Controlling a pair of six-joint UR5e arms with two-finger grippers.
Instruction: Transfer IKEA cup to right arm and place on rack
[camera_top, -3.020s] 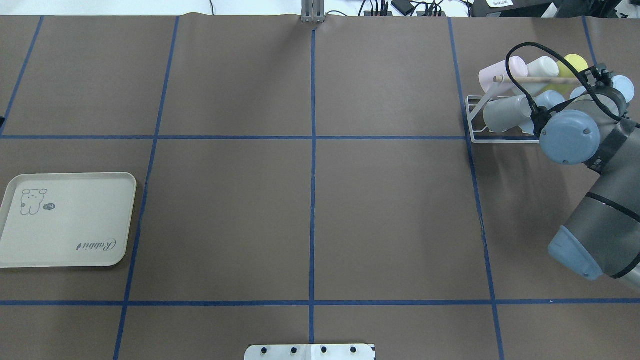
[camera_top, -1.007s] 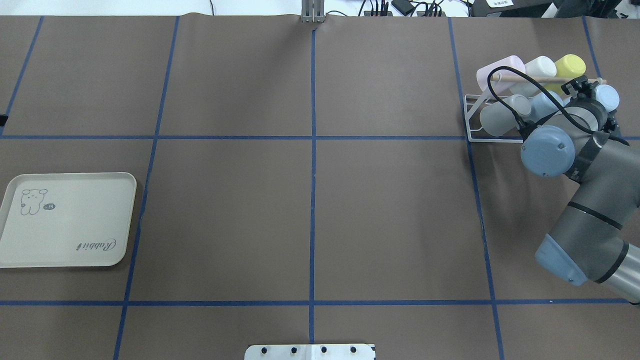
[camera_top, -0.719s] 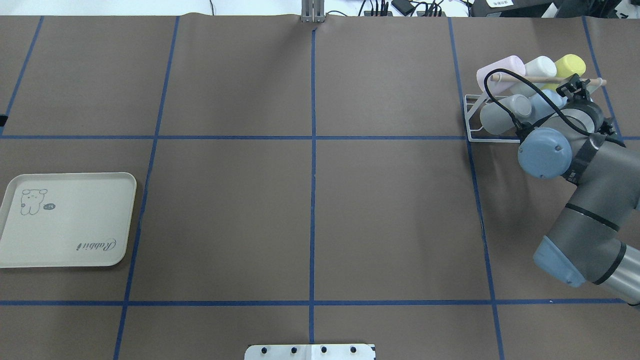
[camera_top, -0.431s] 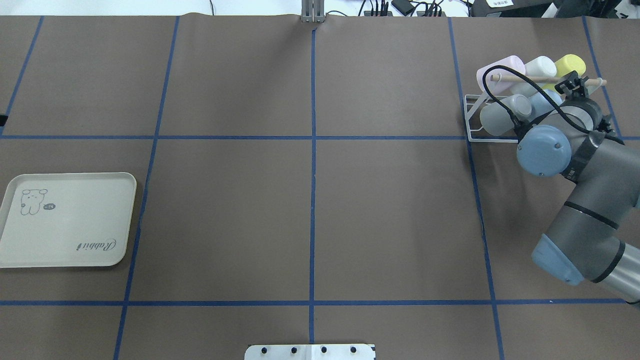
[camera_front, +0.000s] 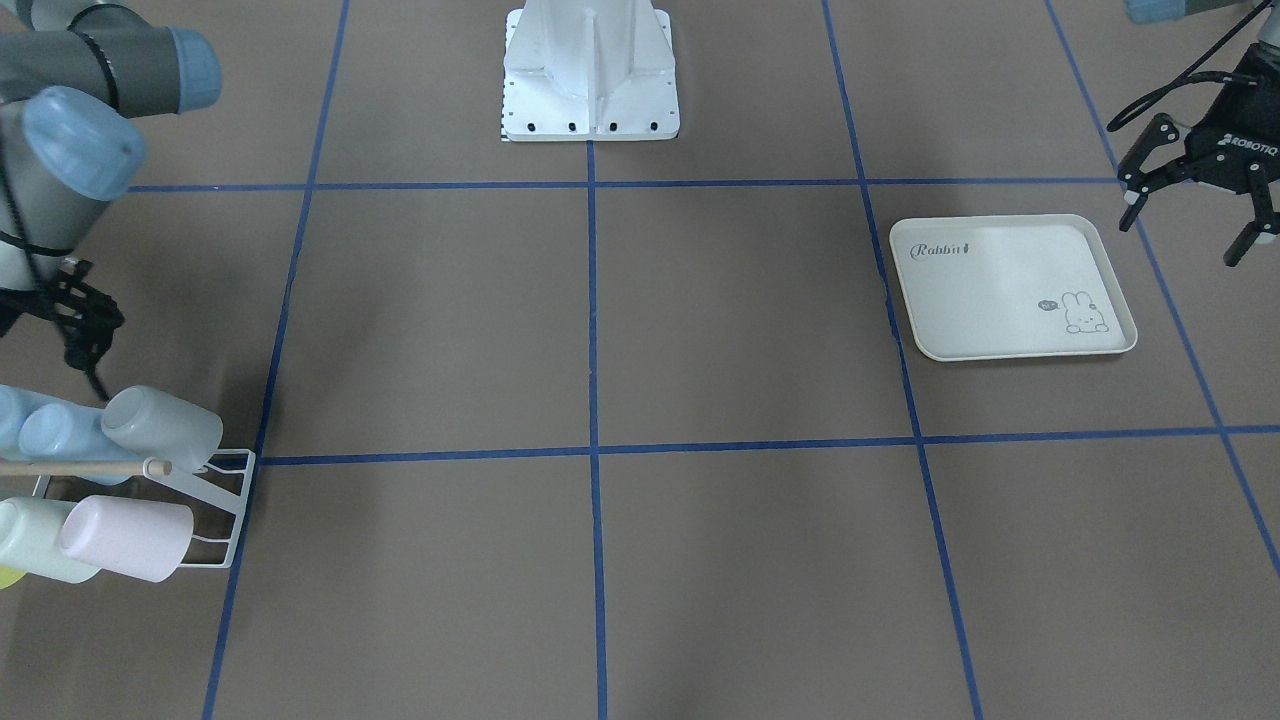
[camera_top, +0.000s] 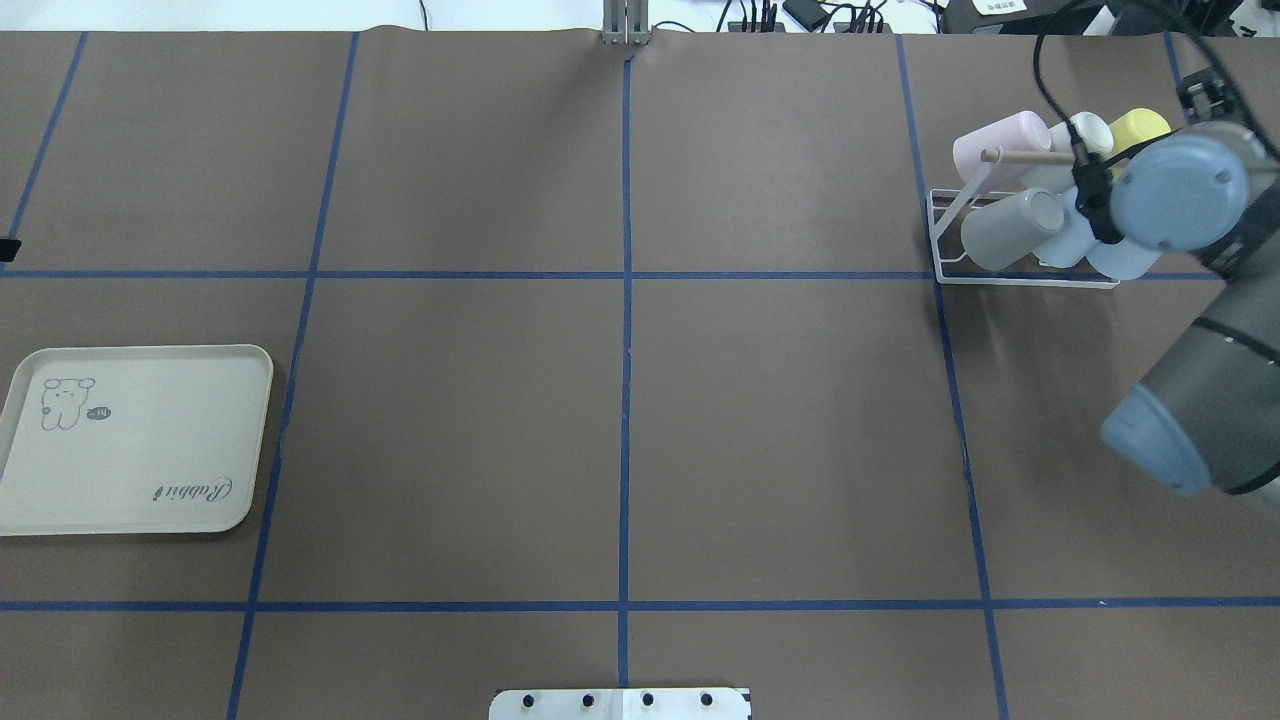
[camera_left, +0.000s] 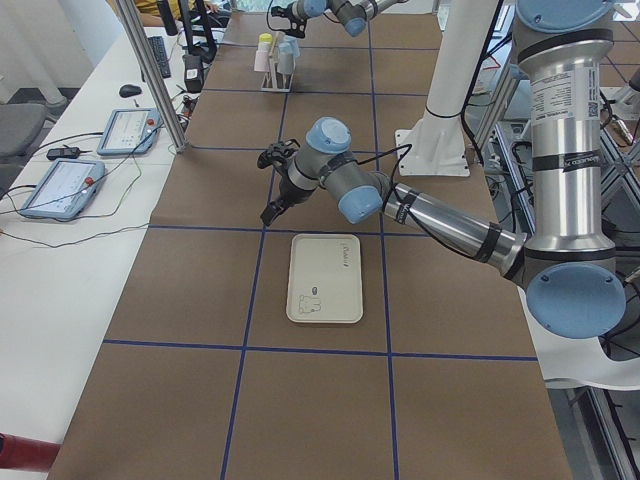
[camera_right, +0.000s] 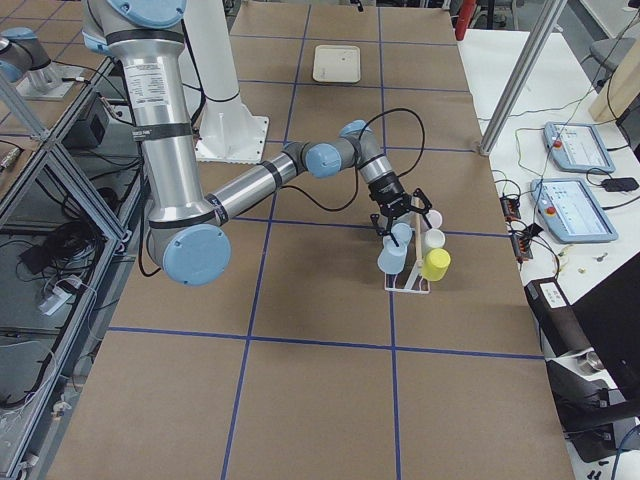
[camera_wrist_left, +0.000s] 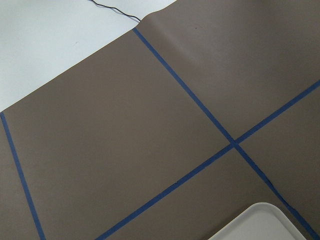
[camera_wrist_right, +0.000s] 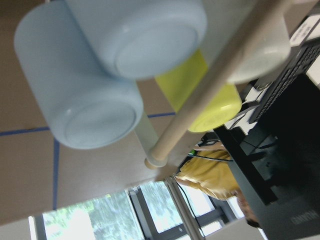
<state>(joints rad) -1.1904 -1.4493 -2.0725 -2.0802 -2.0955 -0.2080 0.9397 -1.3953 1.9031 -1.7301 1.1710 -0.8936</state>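
Blue cups (camera_top: 1062, 242) sit on the rack (camera_top: 1020, 283) just below the right pincer (camera_right: 405, 215), which is wide open. Rising askew, it could snag the dowel (camera_top: 1030, 157) and tip them. Left pincer (camera_front: 1195, 195) hangs wide, empty.

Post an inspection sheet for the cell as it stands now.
Surface: brown table cover with a blue tape grid, lying flat.
Job's things: white wire rack at the far right, carrying a pink cup, white cup, yellow cup, grey cup and two light-blue cups.
Clutter: cream rabbit tray on the robot's left side.
Grippers: left tool open, holding nothing, beside the tray. Right tool is at the light-blue cups; it is open.
Cables: black cable loops off the right arm above the rack.
Surroundings: side bench with tablets; a person in a yellow top beyond the rack.
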